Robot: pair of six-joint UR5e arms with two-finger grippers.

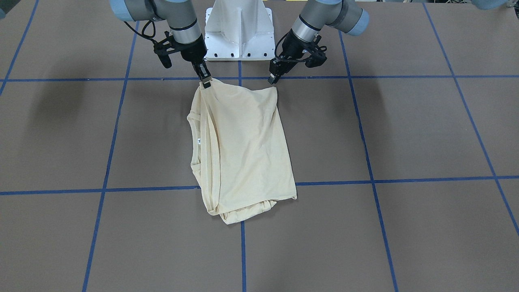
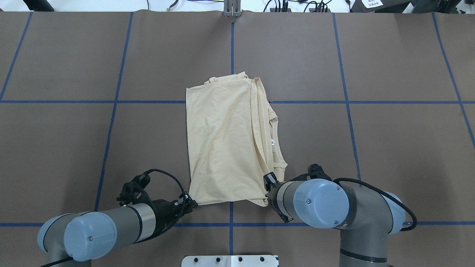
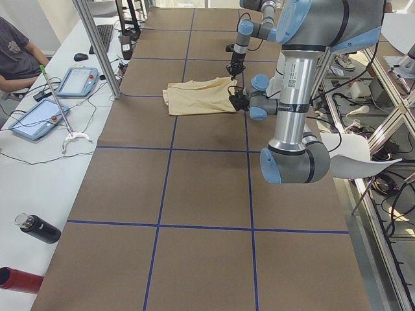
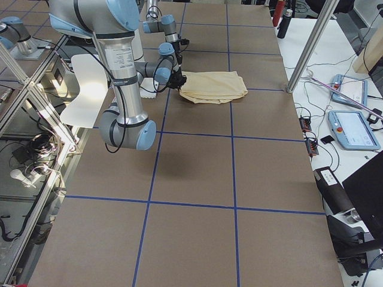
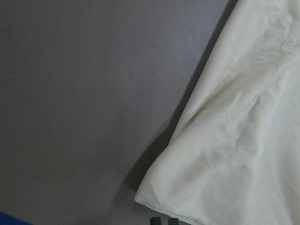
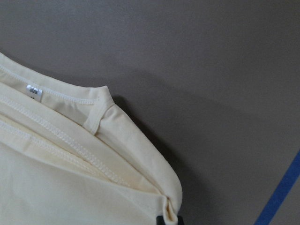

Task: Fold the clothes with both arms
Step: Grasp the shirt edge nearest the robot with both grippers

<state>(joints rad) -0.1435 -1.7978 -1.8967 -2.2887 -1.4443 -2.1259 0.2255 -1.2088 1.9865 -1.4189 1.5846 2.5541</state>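
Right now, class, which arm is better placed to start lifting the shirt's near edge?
The right. The right gripper pinches the shirt at its near corner; the left gripper sits just beside the other corner, apparently not gripping it.

Brown table (image 1: 425,129) (blue tape grid (image 1: 405,180))

One T-shirt (image 1: 243,142), two arms (image 1: 178,16), two claws (image 1: 205,82).

1. A flat brown paper-covered table (image 1: 405,129) carries a grid of blue tape lines (image 1: 367,162).
2. A white metal pedestal base (image 1: 239,40) stands on the table.
3. A pale cream thin-fabric T-shirt (image 1: 243,150), folded to an oblong, lies near the pedestal base, straight out from it.
4. The T-shirt's bunched end lies nearest the base, and its small white neck tag (image 1: 199,141) faces up.
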